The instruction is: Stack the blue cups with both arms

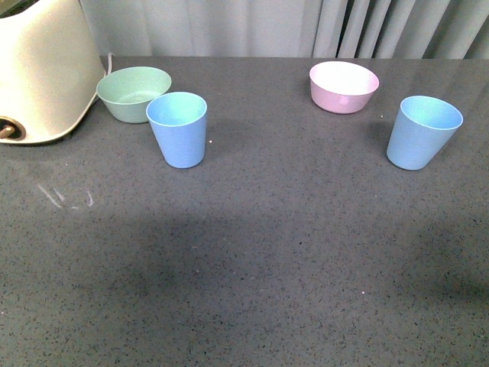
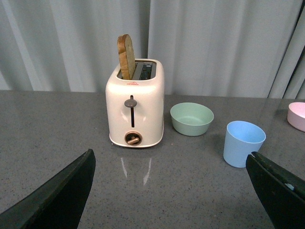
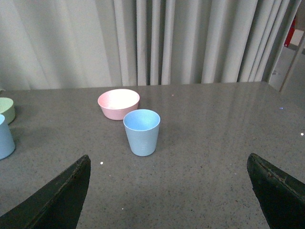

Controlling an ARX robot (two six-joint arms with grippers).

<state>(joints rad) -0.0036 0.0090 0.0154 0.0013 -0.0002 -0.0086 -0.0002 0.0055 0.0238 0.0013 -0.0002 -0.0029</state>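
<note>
In the front view neither arm is seen; a dark grey speckled tabletop (image 1: 267, 252) is shown, backed by a pale curtain (image 1: 229, 27). The left blue cup (image 1: 177, 128) is stood upright in the upper left of the frame, directly in front of the mint-green bowl (image 1: 134, 93), so close that it cannot be told whether the two touch. A cream toaster (image 1: 42, 69) is cut off by the upper left corner, just beside that bowl. The right blue cup (image 1: 422, 132) is placed at the upper right of the frame, near the pink bowl (image 1: 344, 86) but apart from it. The two cups are set well apart and unstacked, with bare tabletop between them. In the left wrist view the left claw (image 2: 171, 152) is seen released, its black fingers (image 2: 62, 191) spread wide with nothing held between them; a slice of bread (image 2: 126, 56) is seen standing in one toaster slot. In the right wrist view the right claw (image 3: 168, 157) is likewise released and empty, and the right blue cup is framed beyond the spread fingers, clear of both.
</note>
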